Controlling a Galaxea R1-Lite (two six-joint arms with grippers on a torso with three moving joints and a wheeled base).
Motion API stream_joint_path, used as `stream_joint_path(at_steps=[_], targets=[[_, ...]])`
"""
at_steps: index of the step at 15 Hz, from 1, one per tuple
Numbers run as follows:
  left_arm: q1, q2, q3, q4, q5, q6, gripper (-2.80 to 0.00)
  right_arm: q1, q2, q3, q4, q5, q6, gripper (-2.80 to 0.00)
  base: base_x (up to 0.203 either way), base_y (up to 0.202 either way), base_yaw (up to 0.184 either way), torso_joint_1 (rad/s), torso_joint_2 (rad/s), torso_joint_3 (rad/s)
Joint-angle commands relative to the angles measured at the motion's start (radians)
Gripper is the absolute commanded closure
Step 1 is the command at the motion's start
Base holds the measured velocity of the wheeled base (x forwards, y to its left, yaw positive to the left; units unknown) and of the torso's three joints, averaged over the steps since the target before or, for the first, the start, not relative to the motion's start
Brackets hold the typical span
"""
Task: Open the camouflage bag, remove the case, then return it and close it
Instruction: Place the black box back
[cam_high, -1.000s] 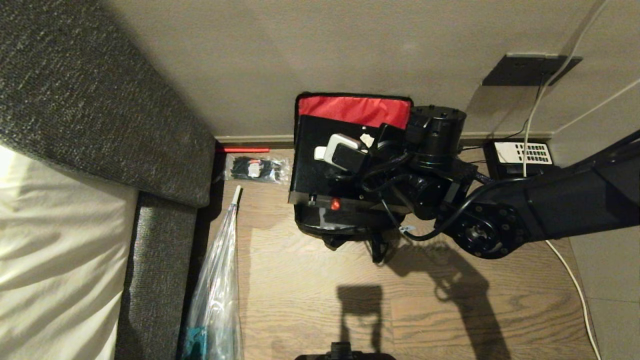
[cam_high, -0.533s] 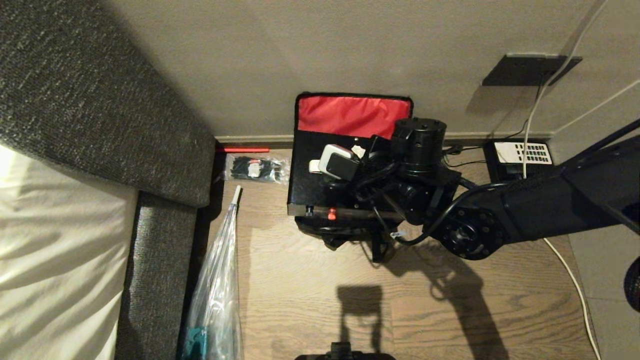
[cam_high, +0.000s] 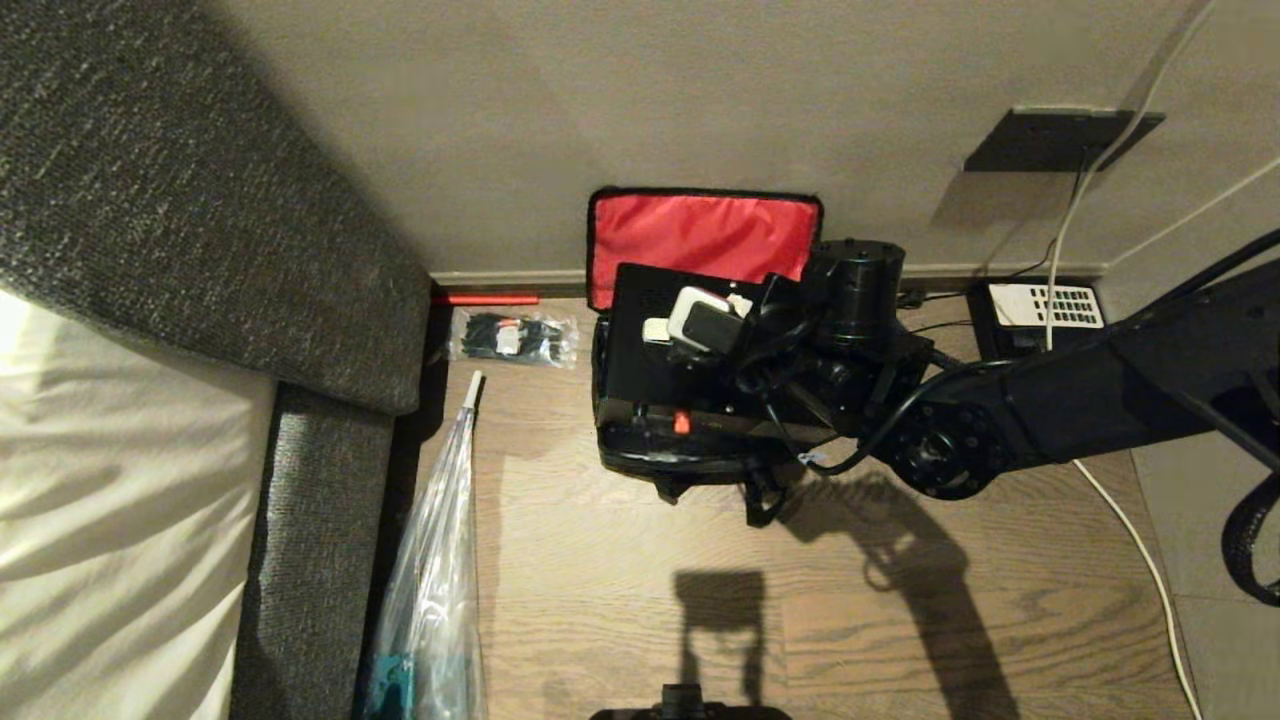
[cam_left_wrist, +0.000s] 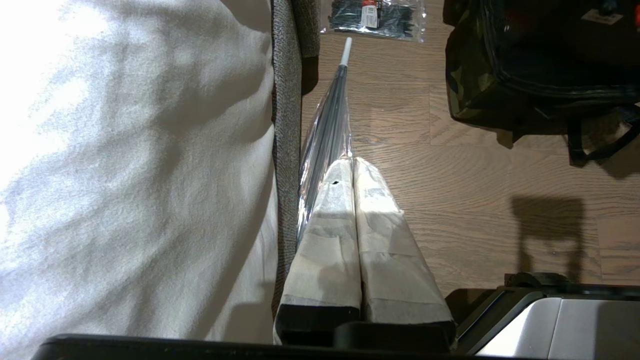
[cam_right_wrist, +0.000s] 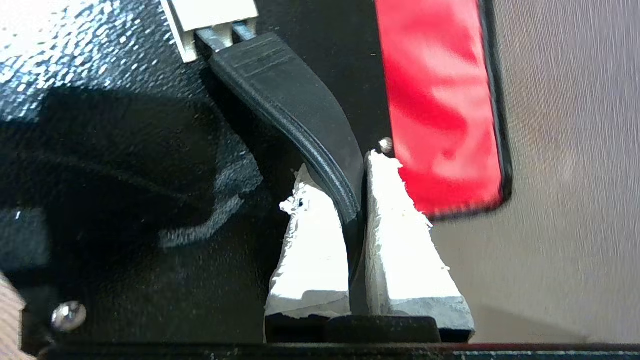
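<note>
one case (cam_high: 660, 350), pinched by the right gripper (cam_right_wrist: 356, 220), sits lower in the camouflage bag (cam_high: 650, 465) than before.

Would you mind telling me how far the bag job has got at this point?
Done: the camouflage bag stands open, its red-lined lid up against the wall. In hand: the right gripper is shut on the handle of the case, held at the bag's mouth. Left: releasing the case, closing the lid. The left gripper is parked.

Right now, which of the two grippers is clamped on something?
The right gripper: its jaws pinch the handle of the case over the camouflage bag. The left gripper is shut on nothing, above the floor.
</note>
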Motion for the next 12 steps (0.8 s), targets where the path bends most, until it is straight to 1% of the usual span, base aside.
stream_joint_path(at_steps=[1, 4, 11, 12], targets=[[0.001, -0.002, 0.002, 0.000, 0.001, 0.000, 0.00, -0.011, -0.008, -0.004, 0.016, 0.000, -0.002, 0.00, 0.000, 0.000, 0.000, 0.000, 0.00, 0.000], [0.000, -0.002, 0.003, 0.000, 0.000, 0.000, 0.00, -0.011, -0.010, -0.029, 0.055, 0.000, 0.000, 0.00, 0.000, 0.000, 0.000, 0.000, 0.00, 0.000], [0.000, -0.001, 0.002, 0.000, 0.000, 0.000, 0.00, -0.018, -0.024, -0.034, 0.102, 0.002, 0.008, 0.00, 0.000, 0.000, 0.000, 0.000, 0.00, 0.000], [0.000, -0.001, 0.002, 0.000, 0.001, 0.000, 0.00, -0.020, -0.031, -0.034, 0.121, 0.012, 0.007, 0.00, 0.000, 0.000, 0.000, 0.000, 0.00, 0.000]])
